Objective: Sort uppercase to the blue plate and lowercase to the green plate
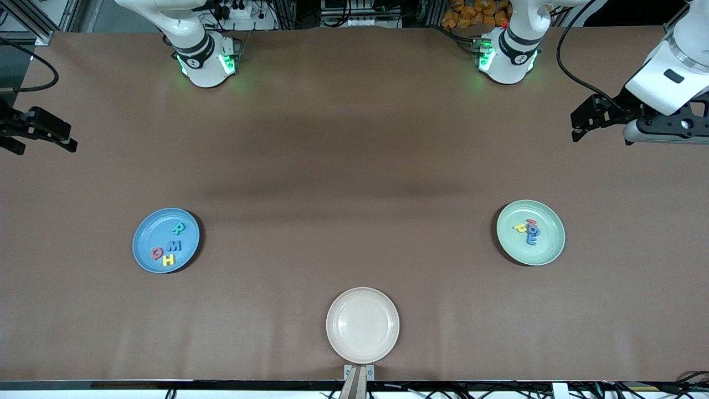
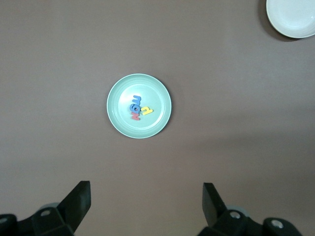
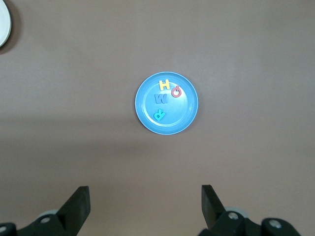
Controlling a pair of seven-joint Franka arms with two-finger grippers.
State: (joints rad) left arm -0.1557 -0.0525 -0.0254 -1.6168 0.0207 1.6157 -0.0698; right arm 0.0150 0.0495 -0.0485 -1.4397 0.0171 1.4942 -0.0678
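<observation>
My left claw (image 2: 146,199) and right claw (image 3: 145,199) are hanging apart, holding nothing. Big letters (image 1: 169,246) are lying in the blue plate (image 1: 145,235), small letters (image 1: 527,229) in the green plate (image 1: 548,246).

Even overhead light, soft shadows, sharp focus.

Only three plates stand on the surface (image 1: 343,166), well apart: blue plate (image 1: 145,256), green plate (image 1: 548,248), beige plate (image 1: 362,324).

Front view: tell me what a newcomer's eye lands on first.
The blue plate toward the right arm's end holds four bright capital letters. The green plate toward the left arm's end holds a cluster of small letters. An empty beige plate sits nearest the camera.
</observation>
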